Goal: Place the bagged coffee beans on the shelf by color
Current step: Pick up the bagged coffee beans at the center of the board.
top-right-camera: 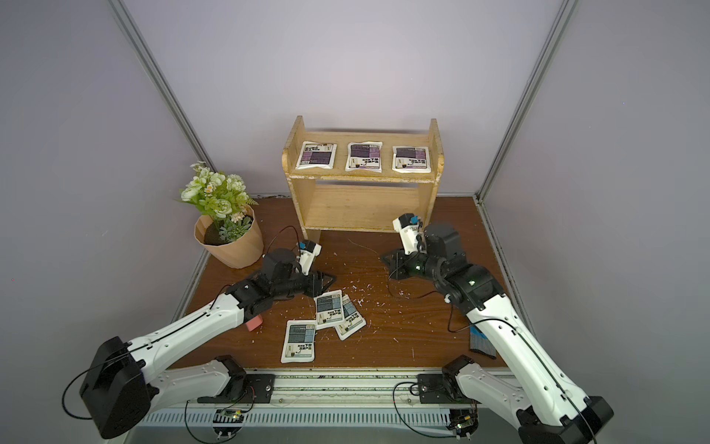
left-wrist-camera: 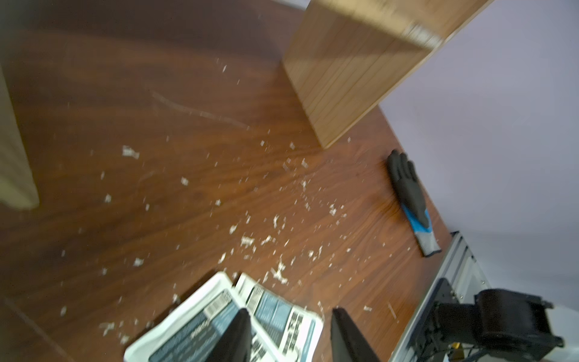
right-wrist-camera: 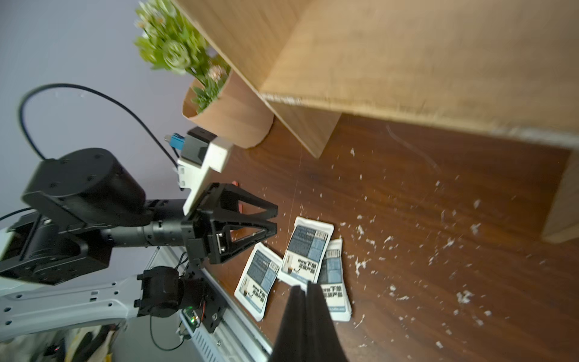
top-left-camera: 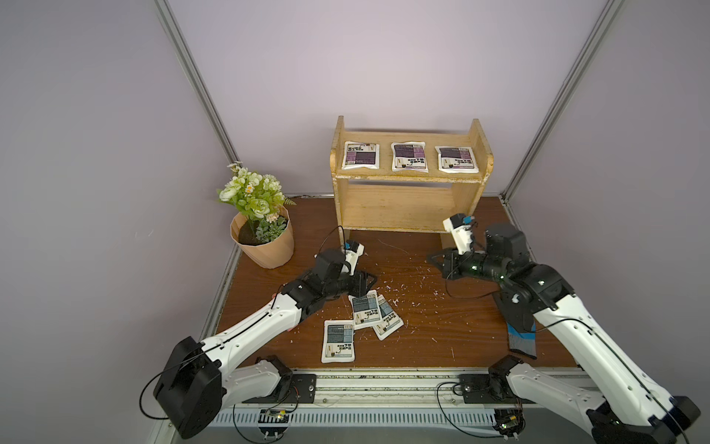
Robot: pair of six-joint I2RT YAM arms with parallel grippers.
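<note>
Three purple bagged coffee beans lie in a row on the top tier of the wooden shelf. Three grey-blue bags lie on the table, two of them overlapping. My left gripper is open well above their far ends, one finger above a bag, holding nothing. My right gripper is shut and empty, raised in front of the shelf's right leg.
A tan flower pot with green flowers stands left of the shelf. A black-and-blue glove lies under my right arm by the right edge. A pink block shows under my left forearm. White flecks litter the brown table.
</note>
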